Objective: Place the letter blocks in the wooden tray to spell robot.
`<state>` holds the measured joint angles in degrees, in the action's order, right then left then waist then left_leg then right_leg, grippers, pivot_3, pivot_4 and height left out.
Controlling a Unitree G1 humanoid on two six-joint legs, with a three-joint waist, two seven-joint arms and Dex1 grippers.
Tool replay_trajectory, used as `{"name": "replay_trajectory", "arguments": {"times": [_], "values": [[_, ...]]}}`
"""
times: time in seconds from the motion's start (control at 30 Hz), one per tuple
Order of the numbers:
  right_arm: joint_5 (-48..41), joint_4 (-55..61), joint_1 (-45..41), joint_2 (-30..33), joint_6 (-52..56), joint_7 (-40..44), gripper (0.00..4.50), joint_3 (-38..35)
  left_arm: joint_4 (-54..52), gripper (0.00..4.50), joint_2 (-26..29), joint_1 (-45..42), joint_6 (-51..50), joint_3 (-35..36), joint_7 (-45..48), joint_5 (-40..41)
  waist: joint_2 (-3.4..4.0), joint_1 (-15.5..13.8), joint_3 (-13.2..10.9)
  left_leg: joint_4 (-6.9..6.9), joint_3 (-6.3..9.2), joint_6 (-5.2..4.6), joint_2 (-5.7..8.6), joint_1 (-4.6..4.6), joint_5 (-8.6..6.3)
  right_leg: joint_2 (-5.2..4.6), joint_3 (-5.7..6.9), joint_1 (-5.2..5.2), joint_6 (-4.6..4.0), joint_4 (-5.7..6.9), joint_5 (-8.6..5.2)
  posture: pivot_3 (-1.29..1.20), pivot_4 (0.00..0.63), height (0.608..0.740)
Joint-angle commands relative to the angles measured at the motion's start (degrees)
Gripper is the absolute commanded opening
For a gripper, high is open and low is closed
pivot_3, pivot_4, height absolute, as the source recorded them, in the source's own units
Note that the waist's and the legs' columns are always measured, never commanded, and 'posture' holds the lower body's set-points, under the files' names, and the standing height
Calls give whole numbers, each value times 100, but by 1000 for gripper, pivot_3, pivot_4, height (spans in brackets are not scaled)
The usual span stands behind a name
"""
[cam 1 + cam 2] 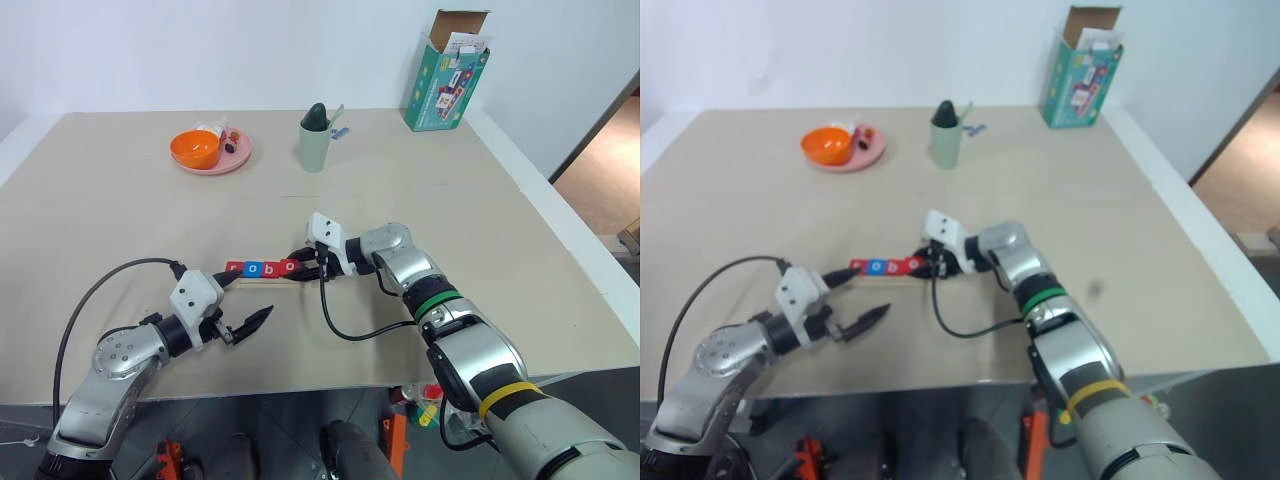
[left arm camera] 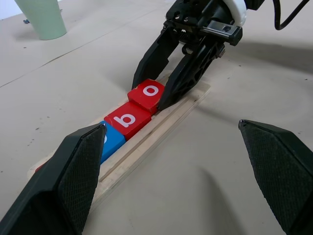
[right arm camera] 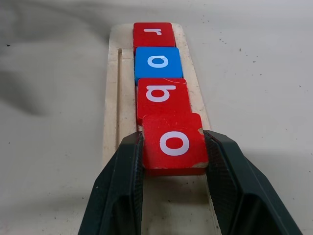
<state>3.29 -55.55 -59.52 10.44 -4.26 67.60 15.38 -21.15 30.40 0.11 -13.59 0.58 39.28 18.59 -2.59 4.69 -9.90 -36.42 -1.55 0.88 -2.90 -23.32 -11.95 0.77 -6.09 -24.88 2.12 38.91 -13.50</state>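
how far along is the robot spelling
Done: red r, blue o and red b sit in the wooden tray. In hand: the right tool grips the second red o at the fourth spot. Left: release it, then add t.

The pale wooden tray [image 3: 113, 88] lies flat on the table, grooved along its length. In it sit a red r block [image 3: 153, 34], a blue o block [image 3: 158, 63] and a red b block [image 3: 163, 98] in a row; the second red o block [image 3: 172, 143] sits slightly raised, overlapping b's edge.
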Motion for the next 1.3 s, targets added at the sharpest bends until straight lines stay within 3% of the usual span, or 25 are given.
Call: {"name": "replay_trajectory", "arguments": {"times": [0.03, 0.9, 0.93, 1.13, 1.3], "values": [[-18, 80, -126, 4, 18, 45, 1308, -60, -158, 4500, 25, 9, 144, 91, 7, -24, 0, 0, 0, 0, 0, 0, 0, 0, 0, 0, 0, 0, 0, 0, 0, 0, 150, 740], [-35, -35, -75, -15, 320, -40, 1308, -102, -57, 4500, 21, -45, 208, 40, 101, -149, 0, 0, 0, 0, 0, 0, 0, 1, 0, 0, 0, 1, 0, 0, 0, 0, 150, 740], [-32, -40, -77, -17, 293, -66, 2279, -111, -61, 4500, 22, -39, 209, 44, 100, -148, 0, 0, 0, 0, 0, 0, 0, 1, 0, 0, 1, 1, 0, 0, 0, 0, 150, 740], [-98, 105, -56, -16, 395, 37, 4338, -125, -52, 4500, 31, -31, 218, 45, 101, -164, 0, 0, 0, 0, 1, 0, 0, 0, 0, 1, 1, 0, -1, 1, 0, 0, 150, 740], [-129, 184, -46, -20, 425, 20, 4461, -163, -29, 4500, 28, -49, 236, 37, 120, -189, 0, 0, 0, 1, 0, 0, 0, 0, 0, 1, 1, 0, -1, 1, 0, 0, 150, 740]]}}
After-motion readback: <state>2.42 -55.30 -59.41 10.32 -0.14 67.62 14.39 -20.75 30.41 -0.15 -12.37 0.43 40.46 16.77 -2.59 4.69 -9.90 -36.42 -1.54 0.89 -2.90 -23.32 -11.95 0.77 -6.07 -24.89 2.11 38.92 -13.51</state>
